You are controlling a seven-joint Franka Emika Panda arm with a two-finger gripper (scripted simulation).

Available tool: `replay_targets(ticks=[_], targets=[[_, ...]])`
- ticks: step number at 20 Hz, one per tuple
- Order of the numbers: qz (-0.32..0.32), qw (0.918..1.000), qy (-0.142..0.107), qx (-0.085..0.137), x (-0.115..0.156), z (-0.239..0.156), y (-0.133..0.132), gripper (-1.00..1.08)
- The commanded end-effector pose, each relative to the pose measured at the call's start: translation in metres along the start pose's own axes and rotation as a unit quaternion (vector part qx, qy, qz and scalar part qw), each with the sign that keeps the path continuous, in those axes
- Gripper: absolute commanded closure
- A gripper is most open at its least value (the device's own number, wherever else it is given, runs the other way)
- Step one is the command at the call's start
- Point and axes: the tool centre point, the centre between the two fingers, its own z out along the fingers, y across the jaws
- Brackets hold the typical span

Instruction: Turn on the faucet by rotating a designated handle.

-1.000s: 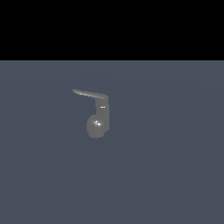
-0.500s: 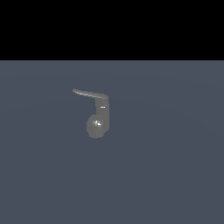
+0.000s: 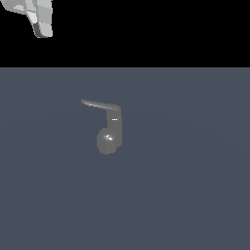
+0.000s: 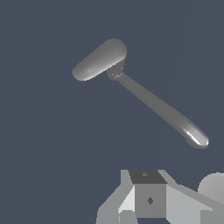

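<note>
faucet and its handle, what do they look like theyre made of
The faucet looks like polished grey metal: small bright glints sit on its rounded base and post. The handle seems to be the same metal, smooth, with a shiny white highlight at its tip. It is a render, so that is only the look.

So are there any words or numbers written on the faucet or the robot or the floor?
None: no words, numbers or signs can be read anywhere.
The faucet and its handle are plain glossy grey, with only bright glints.
The floor is plain blue-grey.
The claw is bare too; the dark diamond on it is a shape, not a letter.
</note>
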Motion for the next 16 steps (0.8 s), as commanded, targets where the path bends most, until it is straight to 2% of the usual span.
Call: replay_targets(ticks=[1,8,16], targets=[[0.026,0.9997,0.0,0.001,0.006,0.011,-0.011,1.08],[0.096,0.9954,0.0,0.001,0.026,0.038,-0.038,1.08],[0.171,0.9852,0.001,0.001,0.052,0.069,-0.064,1.08]])
